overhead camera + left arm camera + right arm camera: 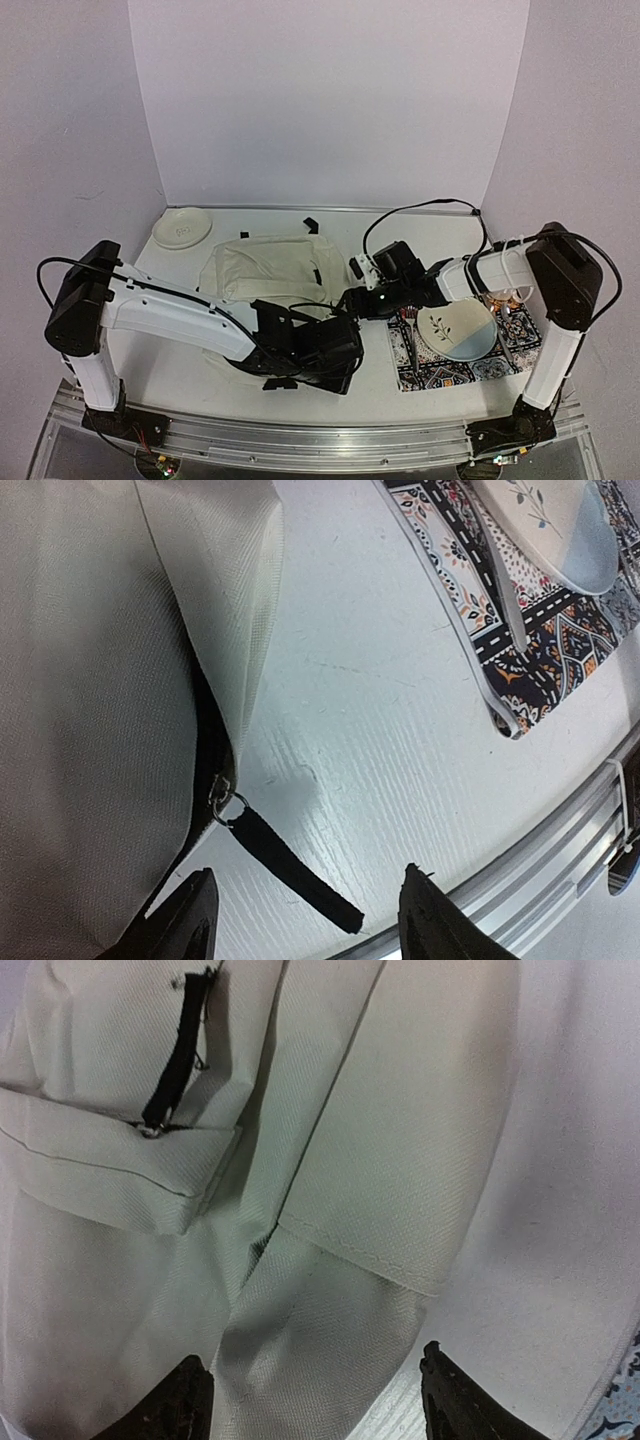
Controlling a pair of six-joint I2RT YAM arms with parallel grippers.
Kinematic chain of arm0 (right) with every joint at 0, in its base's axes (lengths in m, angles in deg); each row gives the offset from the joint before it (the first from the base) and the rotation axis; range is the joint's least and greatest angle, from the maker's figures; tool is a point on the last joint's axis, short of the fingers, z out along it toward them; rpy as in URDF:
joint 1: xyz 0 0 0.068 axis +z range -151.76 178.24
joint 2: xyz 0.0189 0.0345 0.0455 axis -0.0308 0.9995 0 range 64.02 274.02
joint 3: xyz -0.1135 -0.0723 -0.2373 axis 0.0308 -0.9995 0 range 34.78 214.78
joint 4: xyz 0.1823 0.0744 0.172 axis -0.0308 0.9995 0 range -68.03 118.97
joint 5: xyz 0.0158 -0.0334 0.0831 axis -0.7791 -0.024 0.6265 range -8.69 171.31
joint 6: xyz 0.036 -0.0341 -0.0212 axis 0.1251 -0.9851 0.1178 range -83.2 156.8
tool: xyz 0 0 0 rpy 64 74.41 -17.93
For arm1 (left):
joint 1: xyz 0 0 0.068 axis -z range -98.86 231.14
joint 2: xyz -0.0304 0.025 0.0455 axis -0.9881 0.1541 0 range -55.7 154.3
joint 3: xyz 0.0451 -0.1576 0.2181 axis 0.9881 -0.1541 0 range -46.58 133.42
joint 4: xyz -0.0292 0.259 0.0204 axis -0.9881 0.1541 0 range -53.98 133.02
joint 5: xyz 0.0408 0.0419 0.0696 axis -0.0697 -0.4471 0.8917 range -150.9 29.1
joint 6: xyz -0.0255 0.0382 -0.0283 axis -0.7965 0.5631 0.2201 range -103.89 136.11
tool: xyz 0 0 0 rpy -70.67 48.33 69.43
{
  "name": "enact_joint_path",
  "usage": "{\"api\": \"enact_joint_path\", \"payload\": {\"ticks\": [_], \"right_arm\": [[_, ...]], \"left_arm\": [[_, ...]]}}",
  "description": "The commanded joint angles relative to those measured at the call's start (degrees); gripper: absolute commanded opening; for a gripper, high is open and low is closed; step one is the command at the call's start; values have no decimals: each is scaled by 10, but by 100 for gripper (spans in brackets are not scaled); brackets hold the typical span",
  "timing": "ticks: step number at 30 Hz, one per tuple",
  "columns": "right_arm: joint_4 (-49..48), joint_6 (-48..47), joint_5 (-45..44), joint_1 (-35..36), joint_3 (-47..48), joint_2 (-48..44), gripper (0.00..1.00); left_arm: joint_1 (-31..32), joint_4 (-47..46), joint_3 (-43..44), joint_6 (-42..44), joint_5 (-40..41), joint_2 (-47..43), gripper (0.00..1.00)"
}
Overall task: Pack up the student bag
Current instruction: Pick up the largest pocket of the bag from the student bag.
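Observation:
The student bag (262, 266), a cream fabric backpack, lies flat on the table's middle left. My left gripper (338, 352) hovers at the bag's near right corner. In the left wrist view the gripper (310, 922) is open, and a black zipper pull strap (288, 868) hanging from the bag (90, 680) lies loose on the table just ahead of its fingers (192, 922). My right gripper (352, 300) is at the bag's right edge. It (315, 1405) is open over a fold of cream fabric (340, 1290), gripping nothing. A second black pull (178, 1055) shows farther off.
A patterned mat (432, 372) at the right carries a pale plate with a leaf motif (458, 330). A white dish (182, 227) sits at the back left. An aluminium rail (300, 438) runs along the near edge. White walls close in the back and sides.

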Motion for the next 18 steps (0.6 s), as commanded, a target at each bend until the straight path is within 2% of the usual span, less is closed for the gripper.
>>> {"api": "enact_joint_path", "payload": {"ticks": [1, 5, 9, 14, 18], "right_arm": [[-29, 22, 55, -1, 30, 30, 68], [-37, 23, 68, -1, 50, 49, 64], [-38, 23, 72, -1, 61, 57, 59], [-38, 22, 72, -1, 64, 61, 47], [-38, 20, 62, -1, 70, 63, 32]], "left_arm": [[0, 2, 19, -13, -4, 17, 63], [0, 1, 20, -15, 12, 25, 62], [-1, 0, 17, -24, 33, 24, 55], [-1, -3, 17, -25, 37, 27, 36], [0, -4, 9, -26, 35, 24, 11]]}}
